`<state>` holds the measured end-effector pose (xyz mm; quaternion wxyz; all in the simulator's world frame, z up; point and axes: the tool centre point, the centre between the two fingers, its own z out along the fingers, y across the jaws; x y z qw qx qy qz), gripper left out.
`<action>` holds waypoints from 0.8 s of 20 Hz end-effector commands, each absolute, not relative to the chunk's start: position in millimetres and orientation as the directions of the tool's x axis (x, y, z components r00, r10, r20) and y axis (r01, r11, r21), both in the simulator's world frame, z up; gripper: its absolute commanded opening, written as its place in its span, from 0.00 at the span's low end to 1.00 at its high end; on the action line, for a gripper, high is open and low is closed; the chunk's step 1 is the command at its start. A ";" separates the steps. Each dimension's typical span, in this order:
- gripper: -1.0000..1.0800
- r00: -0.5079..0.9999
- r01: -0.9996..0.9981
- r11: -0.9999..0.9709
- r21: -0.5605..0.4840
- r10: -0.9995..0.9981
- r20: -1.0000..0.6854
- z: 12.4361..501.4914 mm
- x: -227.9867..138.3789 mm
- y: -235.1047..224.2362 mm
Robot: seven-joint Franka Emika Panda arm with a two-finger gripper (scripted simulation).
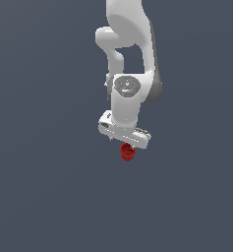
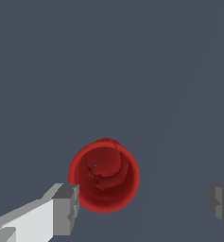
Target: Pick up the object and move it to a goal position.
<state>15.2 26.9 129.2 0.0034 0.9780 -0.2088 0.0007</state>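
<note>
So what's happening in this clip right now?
A white robot arm is poised directly over a small dark red cup on a plain grey surface. In the wrist view the gripper is open, its fingers spread wide. One finger is close beside the cup, possibly touching it, and the other is well clear. Nothing is gripped yet, so the pickup has not happened.
</note>
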 end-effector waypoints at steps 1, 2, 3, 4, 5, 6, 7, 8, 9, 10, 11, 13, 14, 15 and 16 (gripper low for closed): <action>0.96 0.886 -0.464 -0.886 0.004 -0.464 0.002 122.4 15.6 33.5; 0.96 0.875 -0.484 -0.875 0.004 -0.484 0.002 119.8 15.6 35.9; 0.96 0.864 -0.503 -0.864 0.003 -0.503 0.002 117.4 15.7 38.2; 0.96 0.854 -0.521 -0.854 0.003 -0.521 0.001 115.1 15.7 40.4; 0.96 0.843 -0.537 -0.843 0.002 -0.537 0.001 112.9 15.7 42.4; 0.96 0.833 -0.553 -0.833 0.002 -0.553 0.001 110.9 15.7 44.3; 0.96 0.824 -0.566 -0.824 0.002 -0.566 0.001 109.1 15.7 46.0; 0.96 0.815 -0.579 -0.815 0.001 -0.579 0.001 107.3 15.7 47.6; 0.96 0.807 -0.591 -0.807 0.001 -0.591 0.001 105.7 15.7 49.1; 0.96 0.799 -0.601 -0.799 0.001 -0.601 0.000 104.3 15.6 50.4; 0.96 0.792 -0.611 -0.792 0.001 -0.611 0.000 103.0 15.6 51.7; 0.96 0.779 -0.626 -0.779 0.000 -0.626 0.000 100.8 15.5 53.7; 0.96 0.774 -0.633 -0.774 0.000 -0.633 0.000 99.9 15.5 54.5; 0.96 0.770 -0.638 -0.770 0.000 -0.638 0.000 99.1 15.5 55.2; 0.96 0.766 -0.642 -0.766 0.000 -0.642 0.000 98.5 15.4 55.8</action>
